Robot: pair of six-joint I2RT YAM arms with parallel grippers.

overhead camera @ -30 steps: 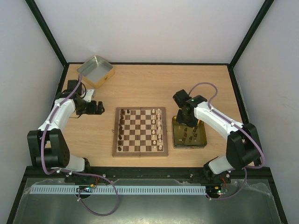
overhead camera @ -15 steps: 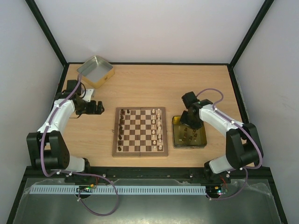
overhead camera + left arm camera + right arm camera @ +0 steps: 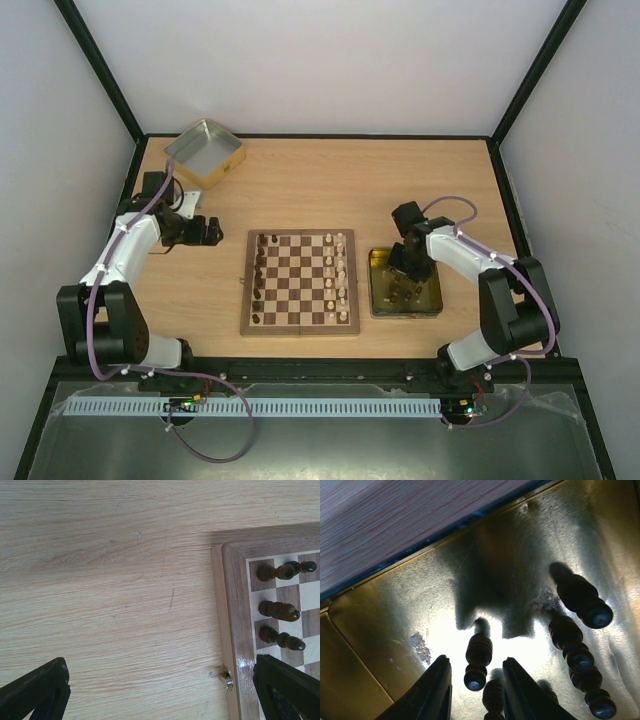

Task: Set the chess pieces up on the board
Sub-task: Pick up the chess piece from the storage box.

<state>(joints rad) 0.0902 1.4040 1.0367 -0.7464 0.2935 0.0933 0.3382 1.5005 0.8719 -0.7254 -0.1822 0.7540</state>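
The board (image 3: 298, 282) lies mid-table with dark chess pieces (image 3: 260, 280) along its left files and cream ones (image 3: 340, 278) along its right. More dark pieces (image 3: 582, 600) stand in the yellow-gold tin (image 3: 378, 306). My right gripper (image 3: 476, 662) is lowered into that tin, open. Its jaws stand either side of one dark piece (image 3: 479, 652), with a gap on each side. My left gripper (image 3: 160, 690) hangs wide open over bare table beside the board's left rim (image 3: 231, 630), holding nothing.
A silver tin (image 3: 205, 152) sits at the far left corner of the table. A small metal latch (image 3: 227, 680) sticks out of the board's left edge. Black frame rails border the table.
My right gripper has come down from above the tin's far edge into the tin, and its jaws have narrowed a little. The left arm has not moved.
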